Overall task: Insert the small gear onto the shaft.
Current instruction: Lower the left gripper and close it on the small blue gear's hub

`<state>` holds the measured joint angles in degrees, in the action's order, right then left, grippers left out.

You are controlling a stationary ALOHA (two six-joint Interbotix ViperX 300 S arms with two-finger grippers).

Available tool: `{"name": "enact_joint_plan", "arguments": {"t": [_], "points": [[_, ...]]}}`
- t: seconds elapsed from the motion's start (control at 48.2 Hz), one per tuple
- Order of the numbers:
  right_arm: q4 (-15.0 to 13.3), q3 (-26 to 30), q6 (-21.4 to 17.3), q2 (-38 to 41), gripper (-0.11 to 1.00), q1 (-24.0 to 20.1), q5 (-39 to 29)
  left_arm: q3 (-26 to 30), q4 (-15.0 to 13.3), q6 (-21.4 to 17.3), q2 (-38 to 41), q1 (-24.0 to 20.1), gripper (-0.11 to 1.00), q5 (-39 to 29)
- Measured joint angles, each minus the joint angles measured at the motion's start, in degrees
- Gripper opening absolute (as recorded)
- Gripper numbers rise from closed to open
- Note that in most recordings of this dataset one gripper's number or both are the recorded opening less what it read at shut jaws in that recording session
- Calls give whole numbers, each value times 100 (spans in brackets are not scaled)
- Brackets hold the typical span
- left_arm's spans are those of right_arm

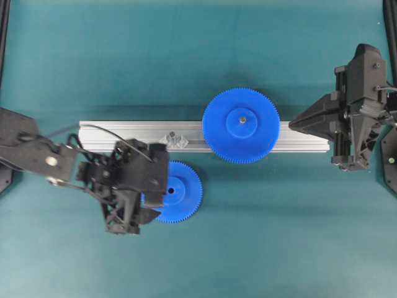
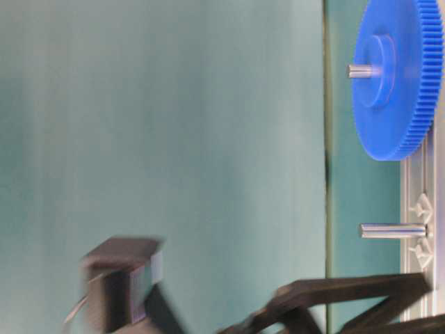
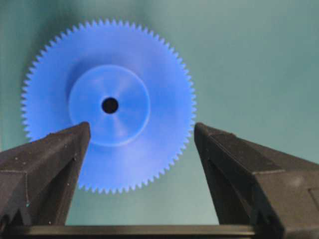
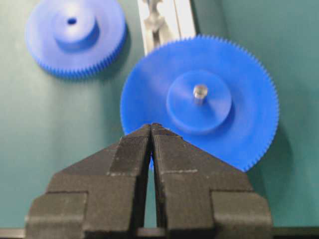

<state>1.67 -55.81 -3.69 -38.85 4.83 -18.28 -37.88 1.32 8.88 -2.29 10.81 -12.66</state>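
Note:
The small gear (image 1: 180, 191) lies flat on the green mat just in front of the rail, hub and centre hole facing up. My left gripper (image 1: 151, 197) hovers over its left edge. In the left wrist view that gripper (image 3: 142, 132) stands open, the small gear (image 3: 107, 104) beneath and ahead of its fingers, touched by neither. The shaft (image 1: 173, 137) stands bare on the rail, seen from table level as a thin grey shaft (image 2: 393, 230). My right gripper (image 1: 293, 126) is shut and empty at the rail's right end, and the right wrist view shows this gripper (image 4: 151, 127) before the larger gear.
The larger blue gear (image 1: 240, 125) sits on its own pin on the aluminium rail (image 1: 130, 133), right of the shaft. The right wrist view shows the larger gear (image 4: 199, 99) close ahead and the small gear (image 4: 75, 35) far left. Green mat surrounds the rail.

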Motion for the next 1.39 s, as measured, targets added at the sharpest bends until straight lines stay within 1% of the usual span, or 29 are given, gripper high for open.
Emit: {"name": "enact_joint_plan", "arguments": {"t": [0.125,0.249,0.477,0.664,1.017,1.391], "points": [[0,0,0,0,10,18,44,132,18,-9,352,0,86,-26],[0,0,0,9,10,18,62,281,18,-53,563,-9,89,-158],[0,-18,9,9,10,18,62,554,0,-105,668,-123,90,-563],[9,-35,0,9,10,18,62,668,0,-220,686,-193,90,-782],[18,-114,0,9,10,26,158,861,18,-211,914,-202,90,-817],[26,-123,0,-35,10,18,167,896,18,-229,940,-475,90,-817]]}}
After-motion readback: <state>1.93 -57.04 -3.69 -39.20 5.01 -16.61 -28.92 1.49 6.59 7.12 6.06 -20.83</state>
